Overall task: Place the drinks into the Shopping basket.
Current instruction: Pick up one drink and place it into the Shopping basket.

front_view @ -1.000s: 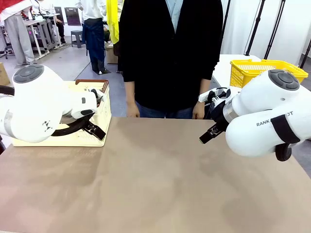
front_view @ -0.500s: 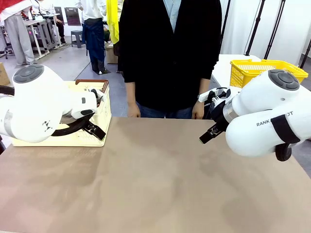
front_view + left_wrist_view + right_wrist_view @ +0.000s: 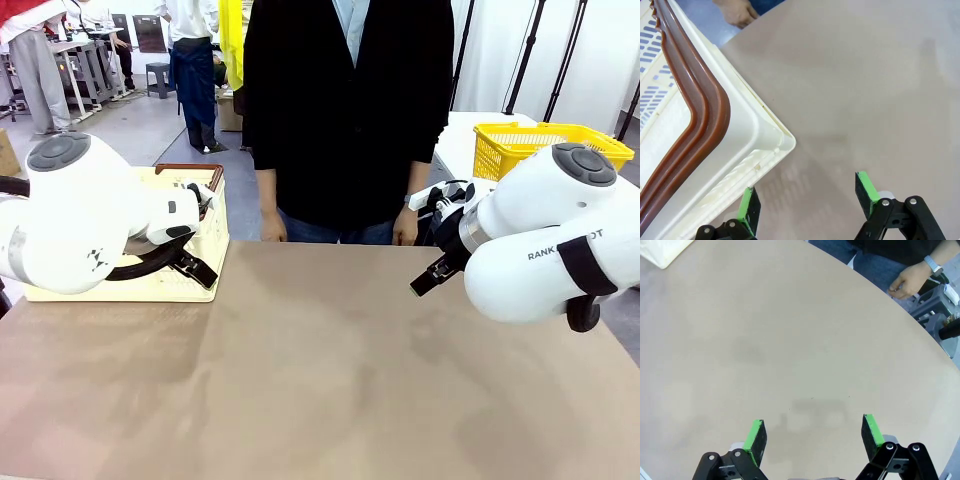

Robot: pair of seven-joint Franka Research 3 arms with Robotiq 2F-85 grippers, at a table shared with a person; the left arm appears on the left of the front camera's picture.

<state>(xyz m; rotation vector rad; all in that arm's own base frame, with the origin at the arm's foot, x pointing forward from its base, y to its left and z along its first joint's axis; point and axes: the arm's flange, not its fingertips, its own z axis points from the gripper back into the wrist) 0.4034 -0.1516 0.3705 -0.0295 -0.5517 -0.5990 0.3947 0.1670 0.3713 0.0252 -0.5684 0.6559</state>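
Observation:
The drinks are out of view. The Shopping basket (image 3: 212, 222), cream-white with brown rim handles, stands at the table's far left; its corner (image 3: 757, 132) lies just ahead of my left gripper (image 3: 807, 200) in its wrist view. That gripper is open over bare tabletop, with nothing between its green pads. In the front view my left gripper (image 3: 198, 268) hangs beside the basket's right wall. My right gripper (image 3: 812, 437) is open too, above empty tabletop, and in the front view my right gripper (image 3: 430, 277) hovers at the right near the far edge.
A person in a black top stands at the far edge, with one hand (image 3: 272, 228) and the other hand (image 3: 405, 228) hanging by the table. A yellow mesh basket (image 3: 520, 145) sits on a white table behind my right arm. The brown table (image 3: 320, 370) stretches bare between the arms.

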